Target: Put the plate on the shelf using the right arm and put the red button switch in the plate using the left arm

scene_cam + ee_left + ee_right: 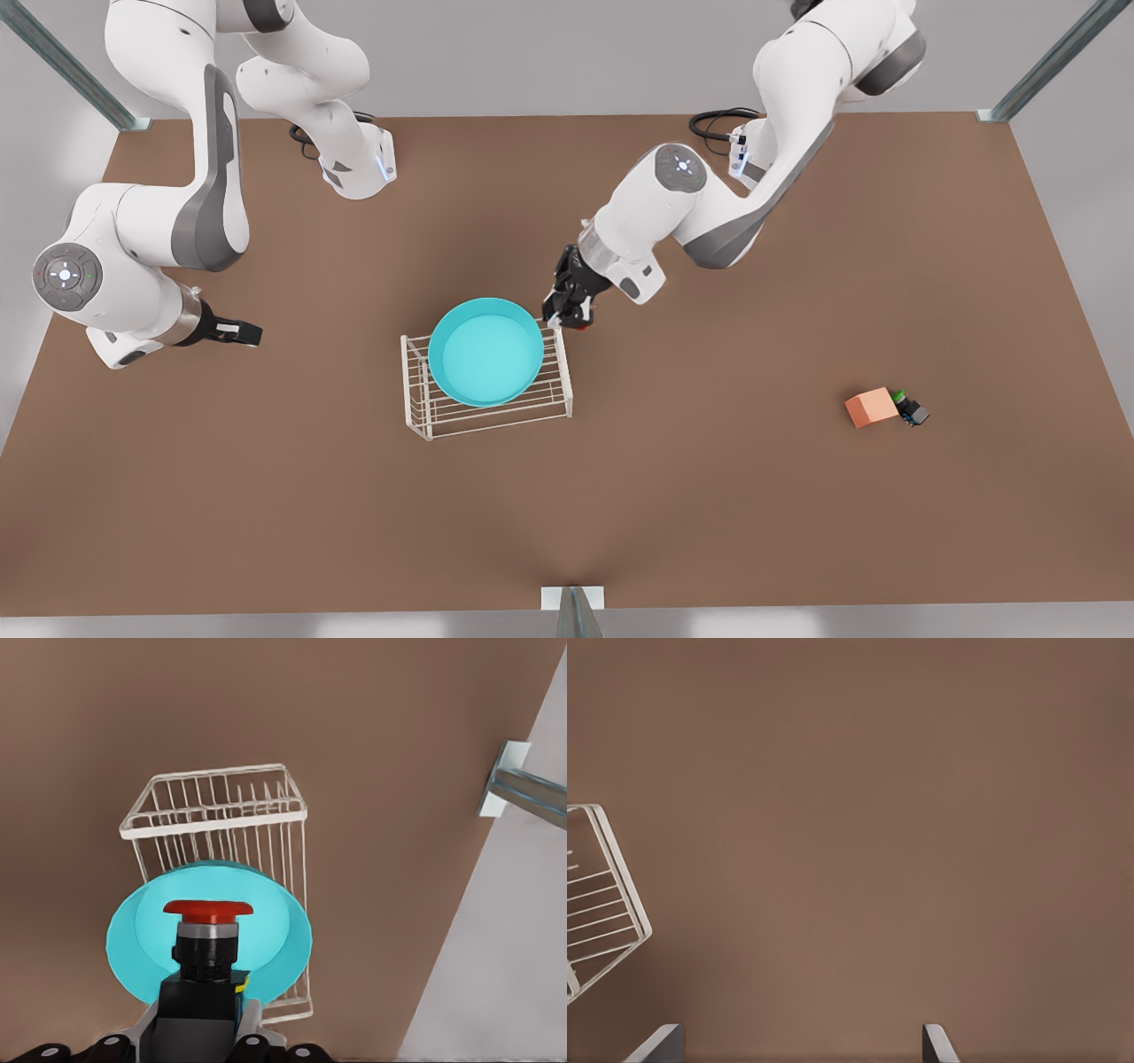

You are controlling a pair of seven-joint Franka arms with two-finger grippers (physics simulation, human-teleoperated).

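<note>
The turquoise plate (485, 353) lies on top of the white wire shelf (496, 412) near the table's middle. My left gripper (571, 315) hovers at the plate's rim on the front view's right, shut on the red button switch (580, 326). In the left wrist view the red button switch (207, 908) sits upright between the fingers of the left gripper (202, 1032), with the plate (142, 939) and shelf (221, 806) beyond it. My right gripper (248, 333) waits open on the front view's left, apart from the shelf. The right wrist view has the right gripper (799, 1050) with a shelf (620, 895) corner.
An orange block (867, 408) and a small green-capped switch (910, 409) lie together at the front view's right. A metal post (571, 607) stands at the table's near edge. Bare brown table surrounds the shelf.
</note>
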